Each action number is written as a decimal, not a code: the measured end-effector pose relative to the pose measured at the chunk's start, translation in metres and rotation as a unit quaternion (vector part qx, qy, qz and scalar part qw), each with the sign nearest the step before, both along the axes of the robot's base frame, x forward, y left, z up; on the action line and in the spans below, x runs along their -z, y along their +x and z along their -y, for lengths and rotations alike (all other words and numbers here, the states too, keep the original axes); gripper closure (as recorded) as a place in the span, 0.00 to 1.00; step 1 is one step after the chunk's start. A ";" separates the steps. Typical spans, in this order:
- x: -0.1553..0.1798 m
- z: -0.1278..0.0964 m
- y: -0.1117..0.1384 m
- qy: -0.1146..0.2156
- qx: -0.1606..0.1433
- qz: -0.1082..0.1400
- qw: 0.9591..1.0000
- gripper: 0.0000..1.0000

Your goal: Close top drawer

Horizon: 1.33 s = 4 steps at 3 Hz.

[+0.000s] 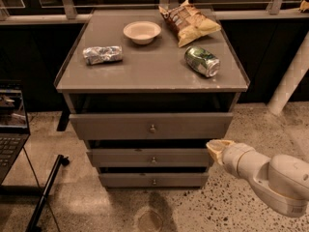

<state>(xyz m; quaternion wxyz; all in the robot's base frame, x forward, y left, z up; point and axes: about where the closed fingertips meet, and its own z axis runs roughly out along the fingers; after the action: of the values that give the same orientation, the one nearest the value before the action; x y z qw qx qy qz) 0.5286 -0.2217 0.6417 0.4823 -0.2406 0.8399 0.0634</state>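
Cabinet (154,74) has top drawer (116,125) pulled out. Gripper (216,146) sits below drawer's right corner; grip state can't tell. Risk: push lands off-centre or on middle drawer (120,157), jamming it crooked. Hard shove may roll can (202,61) above drawer.

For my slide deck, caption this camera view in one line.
Top drawer pulled out under a cluttered cabinet top; the gripper hovers just below the drawer's right end.

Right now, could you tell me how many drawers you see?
3, stacked: top drawer sticking out furthest, middle drawer beneath, bottom drawer lowest. The hand is right of the middle one.
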 end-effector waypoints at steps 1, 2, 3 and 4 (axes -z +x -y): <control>0.000 0.000 0.000 0.000 0.000 0.000 1.000 0.43; 0.000 0.000 0.000 0.000 0.000 0.000 1.000 0.18; 0.000 0.000 0.000 0.000 0.000 0.000 1.000 0.00; 0.000 0.000 0.000 0.000 0.000 0.000 1.000 0.00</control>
<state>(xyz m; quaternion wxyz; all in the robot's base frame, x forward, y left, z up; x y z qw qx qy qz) 0.5286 -0.2216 0.6417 0.4823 -0.2407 0.8399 0.0635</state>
